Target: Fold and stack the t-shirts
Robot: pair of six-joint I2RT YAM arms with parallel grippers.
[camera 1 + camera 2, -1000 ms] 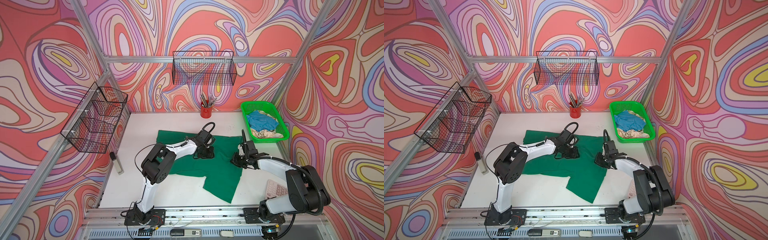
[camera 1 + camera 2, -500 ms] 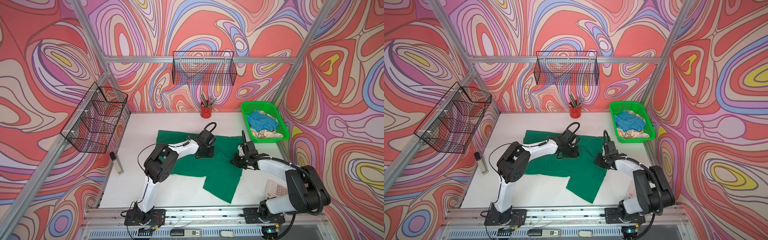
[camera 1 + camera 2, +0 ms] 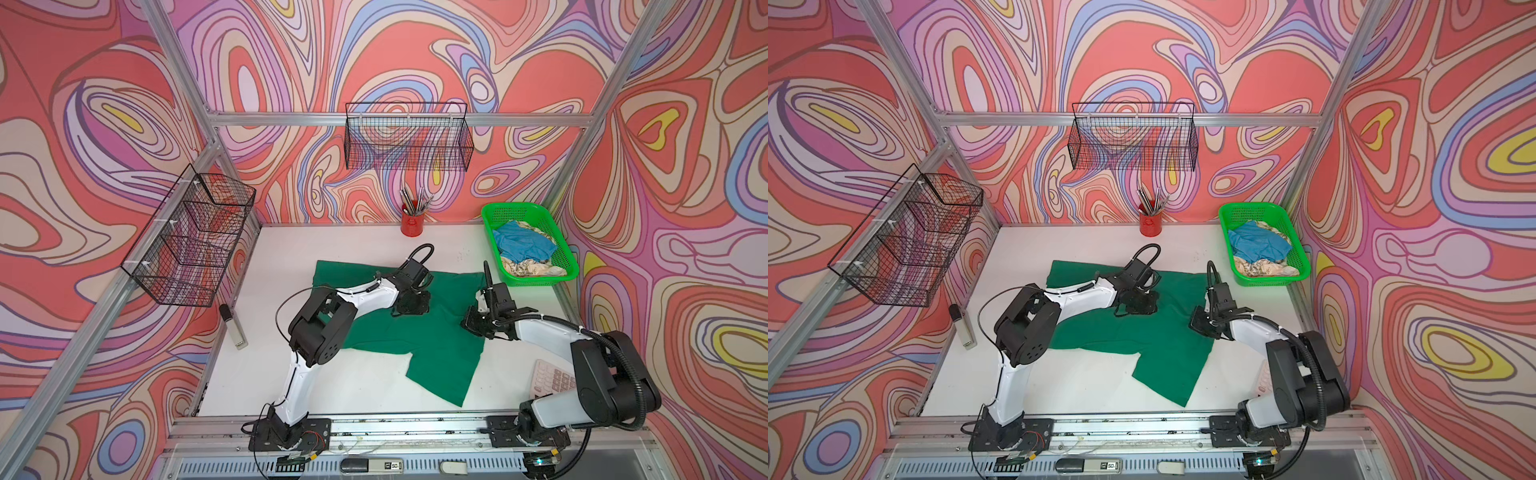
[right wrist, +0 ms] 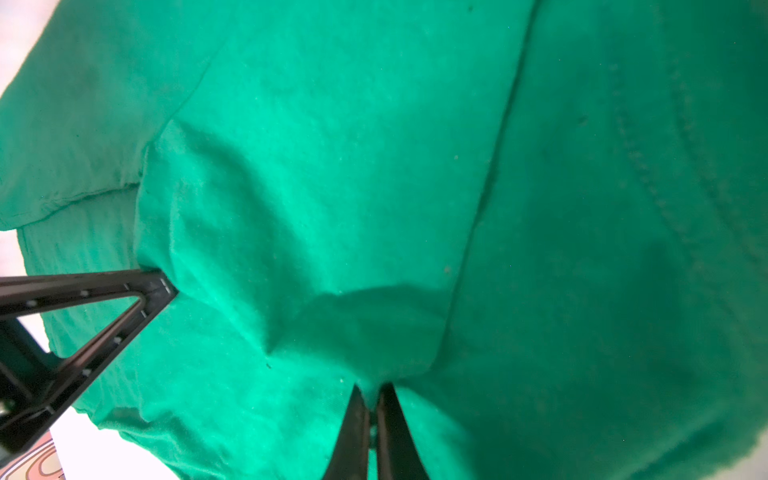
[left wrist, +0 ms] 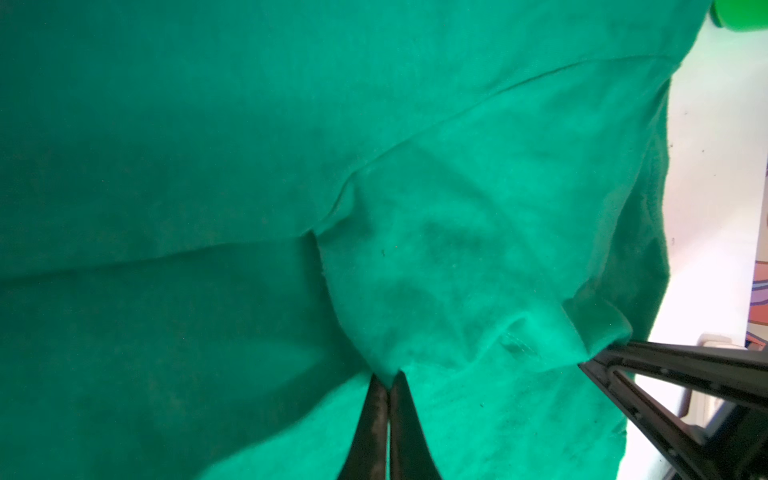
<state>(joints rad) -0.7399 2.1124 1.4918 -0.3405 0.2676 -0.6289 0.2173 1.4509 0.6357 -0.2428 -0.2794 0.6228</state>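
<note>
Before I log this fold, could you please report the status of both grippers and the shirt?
Left gripper shut on dark green t-shirt. Right gripper shut on it too. Shirt lies spread on table. Calculator to the right, off the cloth.

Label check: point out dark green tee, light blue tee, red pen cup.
dark green tee (image 3: 436, 336): in a top view, spread body's middle.
light blue tee (image 3: 521, 245): in a top view, crumpled middle.
red pen cup (image 3: 412, 224): in a top view, front wall.

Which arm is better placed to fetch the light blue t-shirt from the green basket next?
Right, probably. The right gripper, shut on the dark green t-shirt, sits nearer the green mesh basket holding the light blue t-shirt; the left gripper pinches the shirt farther away.
</note>
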